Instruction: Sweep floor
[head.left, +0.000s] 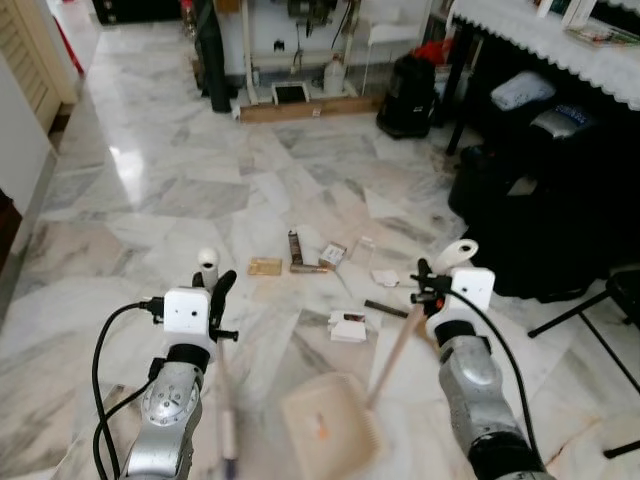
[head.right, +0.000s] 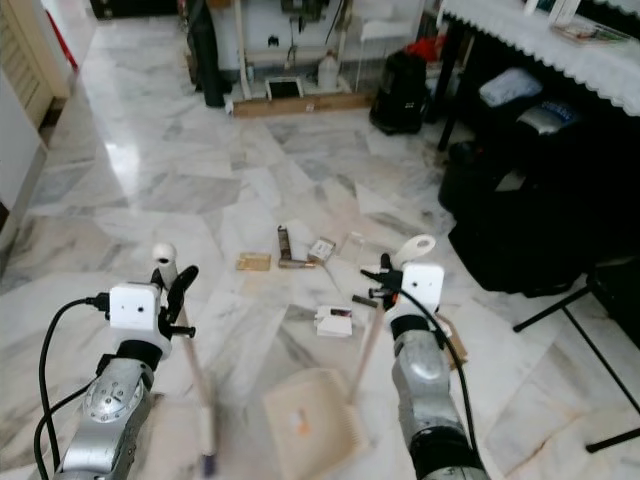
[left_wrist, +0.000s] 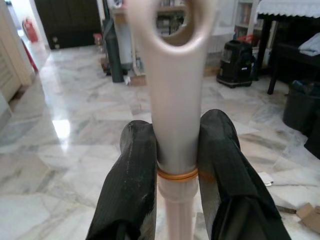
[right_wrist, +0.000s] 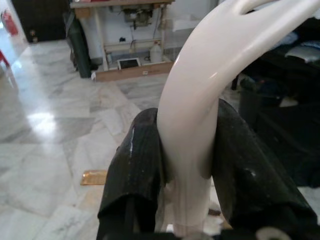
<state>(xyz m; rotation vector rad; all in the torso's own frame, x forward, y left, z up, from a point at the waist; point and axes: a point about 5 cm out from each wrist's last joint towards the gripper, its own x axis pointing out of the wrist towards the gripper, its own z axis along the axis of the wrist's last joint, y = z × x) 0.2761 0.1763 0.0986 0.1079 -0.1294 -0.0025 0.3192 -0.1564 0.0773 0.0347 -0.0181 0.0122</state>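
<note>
Marble floor (head.left: 150, 200) ahead, scattered paper scraps (head.left: 349, 326) unswept. Left end effector (head.left: 215, 295) clamped on the pale broom handle (left_wrist: 175, 100), right end effector (head.left: 422, 283) clamped on the cream dustpan (head.left: 328, 421) handle; sweeping looks barely begun.

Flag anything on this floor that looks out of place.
Litter lies scattered on the marble floor ahead: a flat brown piece, a dark stick-like item, small cartons and scraps. The left gripper holds the broom handle; the right gripper holds the dustpan handle.
</note>
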